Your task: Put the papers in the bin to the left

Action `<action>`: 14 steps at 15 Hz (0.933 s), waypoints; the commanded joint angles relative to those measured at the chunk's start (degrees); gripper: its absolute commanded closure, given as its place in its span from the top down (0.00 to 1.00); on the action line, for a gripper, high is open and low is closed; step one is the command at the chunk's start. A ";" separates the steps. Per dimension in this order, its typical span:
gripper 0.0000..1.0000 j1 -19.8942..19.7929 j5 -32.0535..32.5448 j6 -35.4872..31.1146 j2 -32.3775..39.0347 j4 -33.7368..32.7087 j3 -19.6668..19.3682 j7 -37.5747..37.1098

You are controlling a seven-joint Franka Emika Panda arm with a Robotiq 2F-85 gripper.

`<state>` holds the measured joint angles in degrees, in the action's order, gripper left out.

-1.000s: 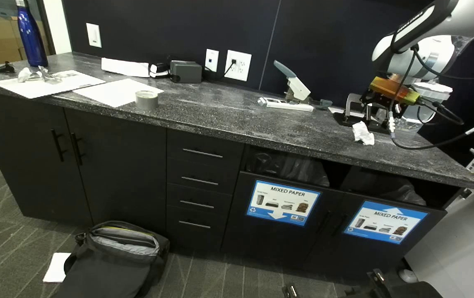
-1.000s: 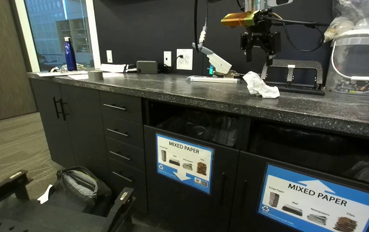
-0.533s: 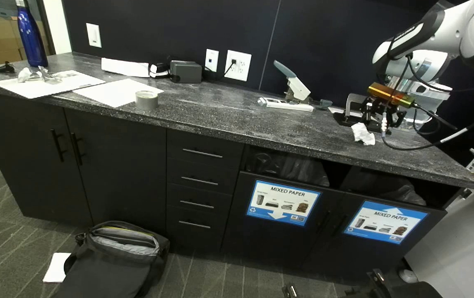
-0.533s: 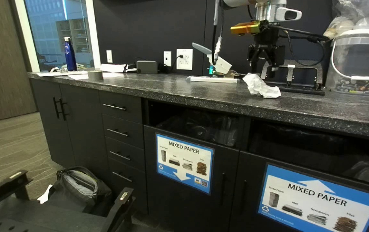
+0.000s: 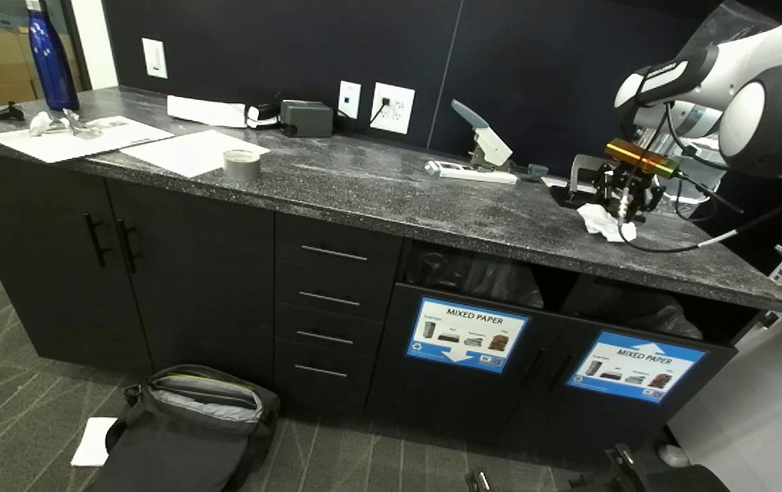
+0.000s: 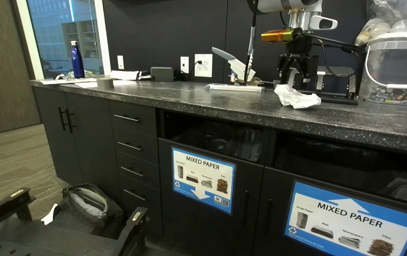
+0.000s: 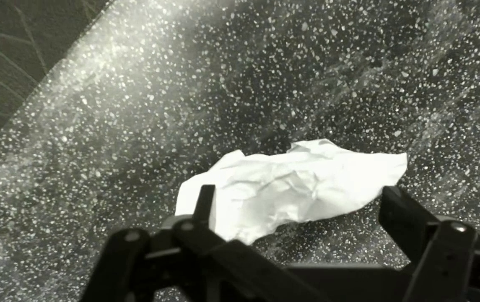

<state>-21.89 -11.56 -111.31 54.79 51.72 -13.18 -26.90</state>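
Observation:
A crumpled white paper (image 6: 297,98) lies on the dark speckled counter near its front edge, in both exterior views. My gripper (image 7: 299,191) hangs pointing down over it with its jaws wide apart. In the wrist view most of the paper (image 7: 290,184) spans the gap between the fingers. The left finger (image 7: 205,203) overlaps the paper's left end, and the right one comes up to its lower right edge; I cannot tell whether they touch it. The bin to the left (image 5: 466,335), with a blue-bordered MIXED PAPER label, is built in under the counter, its top slot open.
A similar labelled bin (image 6: 352,220) adjoins on the right. A black hole punch (image 6: 320,81) stands right behind the paper, a clear bucket (image 6: 395,67) beyond it. Along the counter are a stapler (image 5: 490,154), tape roll (image 5: 242,166), flat sheets (image 5: 192,152) and a blue bottle (image 5: 52,61).
My gripper has come down to the paper and shifted slightly to the right in an exterior view. The paper has slid a little to the right within the last half second. The jaws stay open.

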 commanded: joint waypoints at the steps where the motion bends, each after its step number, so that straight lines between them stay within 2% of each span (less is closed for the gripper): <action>1: 1.00 -1.98 -0.45 3.20 4.39 -8.97 1.68 -1.25; 14: 1.00 -4.30 0.24 9.61 9.75 -16.33 2.28 -2.96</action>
<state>-24.40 -11.58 -103.96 61.46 41.43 -12.17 -28.81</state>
